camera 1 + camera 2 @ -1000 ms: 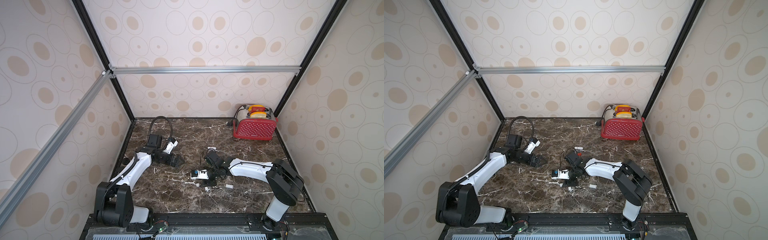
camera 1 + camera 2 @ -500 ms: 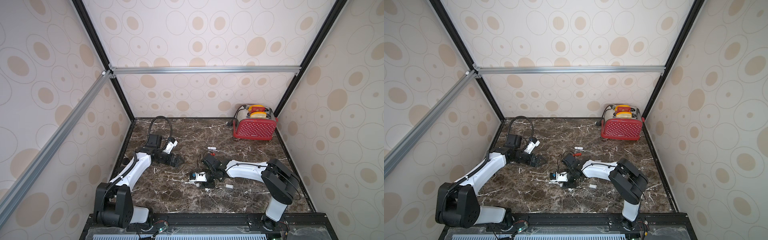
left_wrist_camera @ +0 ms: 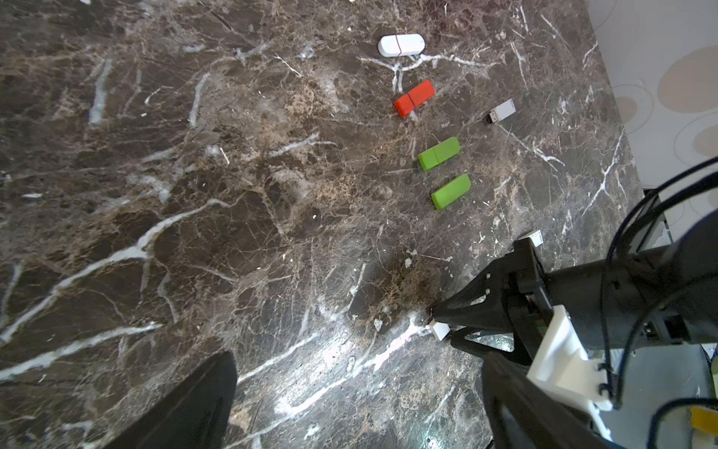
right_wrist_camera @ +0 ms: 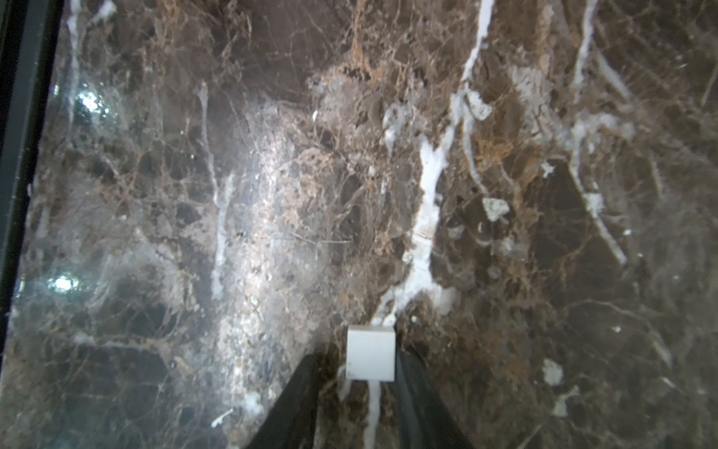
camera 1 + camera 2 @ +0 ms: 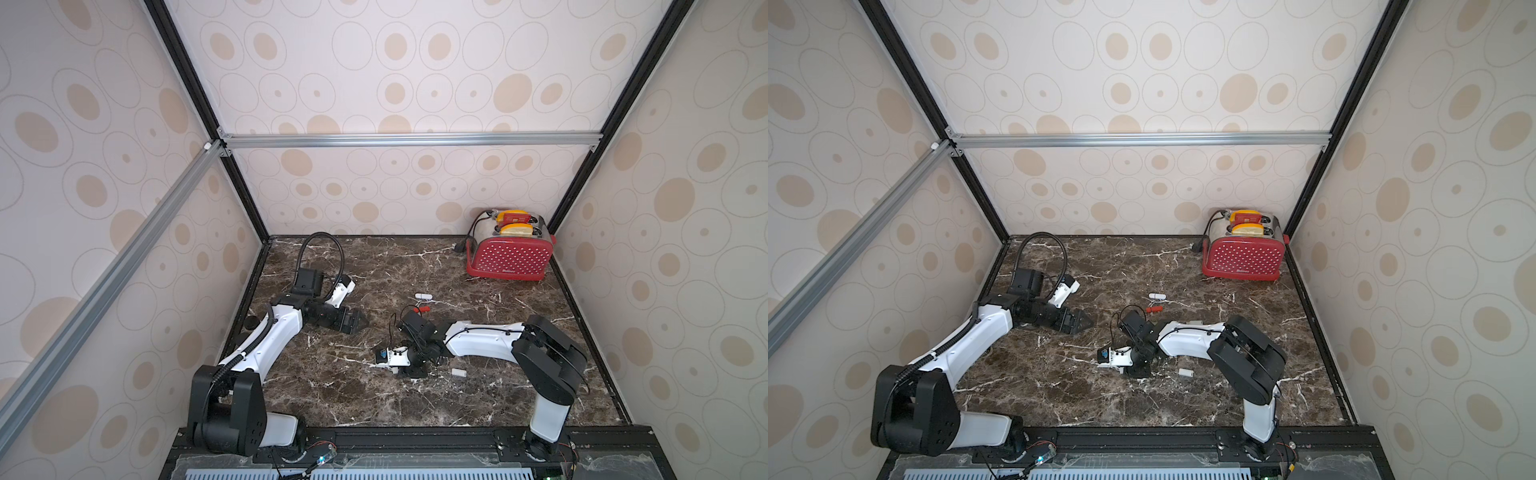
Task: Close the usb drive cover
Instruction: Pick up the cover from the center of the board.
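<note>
Since the white cap (image 4: 370,353), on the tabletop (image 4: 544,194) well apart from the uncapped drive (image 3: 501,111), looks light, rigid, slick, right gripper (image 4: 357,359), jaws straddling it unpinched, should clamp its flat sides; left gripper (image 5: 360,323) gapes.

Bare marble (image 5: 345,386) in front, passable; toaster (image 5: 509,259) fills far right corner; loose drives (image 3: 439,153) clutter middle.
</note>
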`<action>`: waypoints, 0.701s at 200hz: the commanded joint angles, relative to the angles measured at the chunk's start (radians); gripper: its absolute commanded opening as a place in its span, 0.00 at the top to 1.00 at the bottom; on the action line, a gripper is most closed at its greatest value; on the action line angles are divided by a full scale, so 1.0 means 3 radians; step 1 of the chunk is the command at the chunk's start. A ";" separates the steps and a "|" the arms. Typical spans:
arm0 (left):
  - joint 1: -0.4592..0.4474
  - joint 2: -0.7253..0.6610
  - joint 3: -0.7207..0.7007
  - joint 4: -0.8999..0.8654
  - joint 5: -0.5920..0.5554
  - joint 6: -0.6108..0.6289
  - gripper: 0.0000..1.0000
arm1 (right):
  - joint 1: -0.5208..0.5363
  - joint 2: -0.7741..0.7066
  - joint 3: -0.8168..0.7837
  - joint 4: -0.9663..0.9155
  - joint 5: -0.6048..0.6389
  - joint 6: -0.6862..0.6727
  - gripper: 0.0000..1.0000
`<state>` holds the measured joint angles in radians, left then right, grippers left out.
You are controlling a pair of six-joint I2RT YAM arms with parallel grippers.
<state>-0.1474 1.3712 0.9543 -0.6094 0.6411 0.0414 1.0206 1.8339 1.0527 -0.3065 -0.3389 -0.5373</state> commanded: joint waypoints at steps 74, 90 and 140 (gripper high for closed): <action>0.0016 0.0031 0.0124 -0.0055 0.0003 -0.0015 0.01 | 0.0026 0.0105 0.0071 -0.0119 0.0116 -0.0034 0.77; 0.0016 0.0029 0.0130 -0.0055 0.0000 -0.0013 0.01 | 0.0024 0.0085 0.0066 -0.0123 0.0120 -0.0044 0.77; 0.0019 0.0029 0.0129 -0.0055 -0.0009 -0.0010 0.01 | 0.0024 0.0060 0.0029 -0.0108 0.0127 -0.0060 0.72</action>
<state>-0.1474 1.3746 0.9543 -0.6094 0.6411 0.0406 1.0222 1.8442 1.0672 -0.3058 -0.3275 -0.5430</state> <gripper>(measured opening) 0.991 0.276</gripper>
